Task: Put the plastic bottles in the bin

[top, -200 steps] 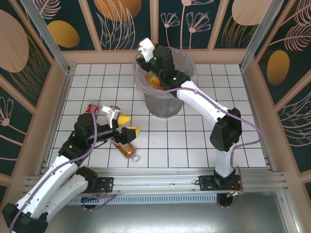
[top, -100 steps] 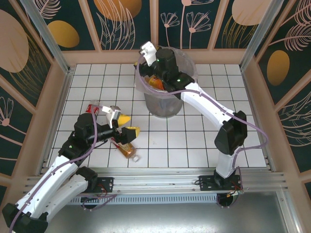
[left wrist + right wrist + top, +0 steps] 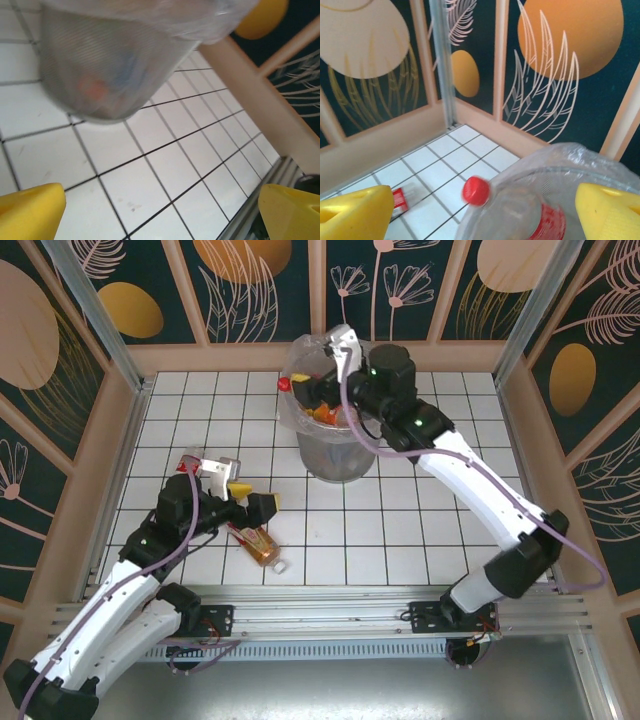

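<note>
Two claws, both with jaws apart.

Right claw (image 3: 482, 205): hangs over the far-left rim of the grey round mesh bin (image 3: 335, 455), which is lined with a clear plastic bag. Yellow fingers (image 3: 355, 212) stand wide. Between them lies a clear plastic bottle with a red cap and red label (image 3: 530, 215), cap pointing left, resting on the bag at the bin's rim. Neither finger touches it in the wrist view.

Left claw (image 3: 252, 496): well above the white tiled tabletop (image 3: 420, 530), near-left of the bin and well apart from it, holding nothing. Its wrist view faces the bin's mesh wall. Blurred orange and blue shapes show through the mesh; cannot tell what they are.

Bin: upright, far centre of the tabletop. Orange and red items are visible inside from above.

Loose bottles on the tabletop:
- clear bottle with a brown label and white cap (image 3: 260, 545), on its side, just near of the left claw, not touching it.
- red-labelled bottle (image 3: 190, 462), left of the left claw, partly hidden by the arm.
</note>
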You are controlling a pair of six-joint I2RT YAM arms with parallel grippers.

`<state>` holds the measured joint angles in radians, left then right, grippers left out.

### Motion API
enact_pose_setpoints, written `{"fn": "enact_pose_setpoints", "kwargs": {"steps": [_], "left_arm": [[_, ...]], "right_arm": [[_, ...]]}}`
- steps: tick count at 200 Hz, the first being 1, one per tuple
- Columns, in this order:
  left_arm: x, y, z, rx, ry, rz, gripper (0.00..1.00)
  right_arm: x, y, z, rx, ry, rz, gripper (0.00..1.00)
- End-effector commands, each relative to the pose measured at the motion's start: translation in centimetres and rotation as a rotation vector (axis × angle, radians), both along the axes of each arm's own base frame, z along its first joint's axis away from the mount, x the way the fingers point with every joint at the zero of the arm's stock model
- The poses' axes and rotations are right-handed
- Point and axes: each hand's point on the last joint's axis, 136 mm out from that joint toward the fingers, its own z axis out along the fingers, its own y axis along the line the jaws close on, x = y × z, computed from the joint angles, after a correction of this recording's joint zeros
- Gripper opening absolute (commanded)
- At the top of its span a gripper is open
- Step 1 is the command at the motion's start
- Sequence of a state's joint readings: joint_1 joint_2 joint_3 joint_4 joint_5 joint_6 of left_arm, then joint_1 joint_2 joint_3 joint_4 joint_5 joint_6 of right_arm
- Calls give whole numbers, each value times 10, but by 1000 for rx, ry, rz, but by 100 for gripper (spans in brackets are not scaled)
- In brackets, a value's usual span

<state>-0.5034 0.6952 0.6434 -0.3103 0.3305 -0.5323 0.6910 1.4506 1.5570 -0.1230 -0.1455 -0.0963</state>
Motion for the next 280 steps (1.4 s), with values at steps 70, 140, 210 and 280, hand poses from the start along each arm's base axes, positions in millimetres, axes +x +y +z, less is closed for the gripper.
{"fn": "enact_pose_setpoints", "kwargs": {"steps": [70, 140, 210, 280], "left_arm": [[-8, 50, -77, 139, 481, 391, 98], [-11, 75, -115, 311, 587, 509, 97], [-13, 68, -154, 339, 659, 484, 99], [6, 50, -175, 318, 662, 448, 96]], "right_arm": [[-120, -36, -80, 132, 310, 68, 96], [-142, -74, -103, 209, 333, 6, 96], [-148, -83, -111, 211, 353, -9, 96], [-147, -87, -121, 201, 373, -33, 96]]}}
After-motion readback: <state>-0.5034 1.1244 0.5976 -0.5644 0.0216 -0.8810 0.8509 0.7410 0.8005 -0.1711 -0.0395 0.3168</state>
